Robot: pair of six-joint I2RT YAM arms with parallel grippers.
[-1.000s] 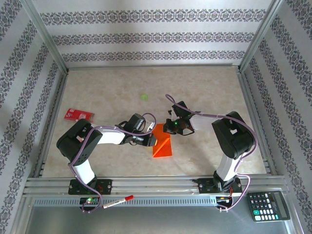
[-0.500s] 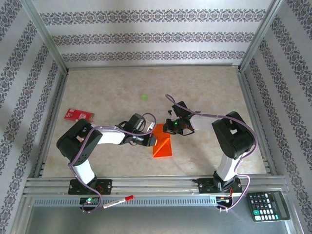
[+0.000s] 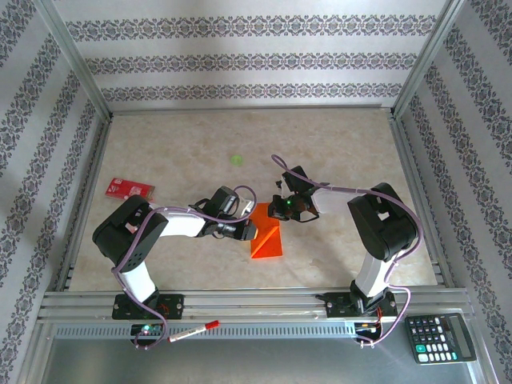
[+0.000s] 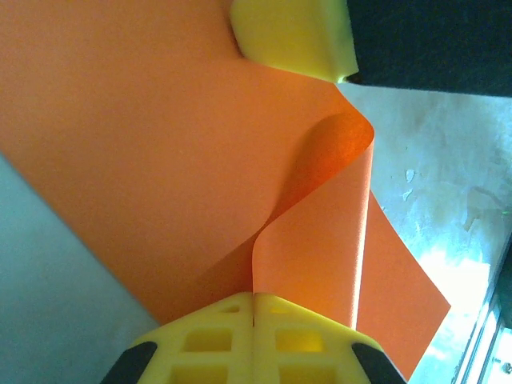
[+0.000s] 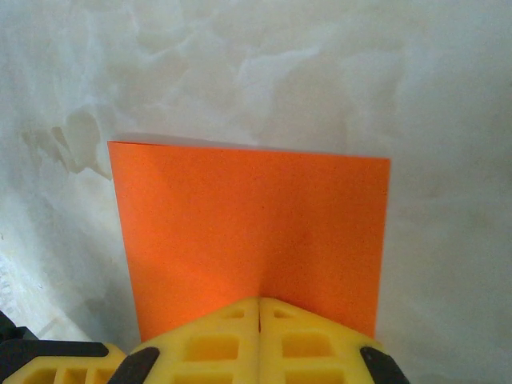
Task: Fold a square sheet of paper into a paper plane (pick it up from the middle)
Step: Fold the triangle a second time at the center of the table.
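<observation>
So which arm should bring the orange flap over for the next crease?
Probably left: the left gripper is shut on the orange paper's curling flap, while the right gripper pinches a flat part.

The square sheet of paper (image 3: pixel 268 240) — bright orange, one flap curling up — lies on the table (image 3: pixel 344 144)

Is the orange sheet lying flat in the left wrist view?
No, the square sheet of paper rises in a curled fold that runs down into the closed yellow fingertips of the left gripper.
</observation>
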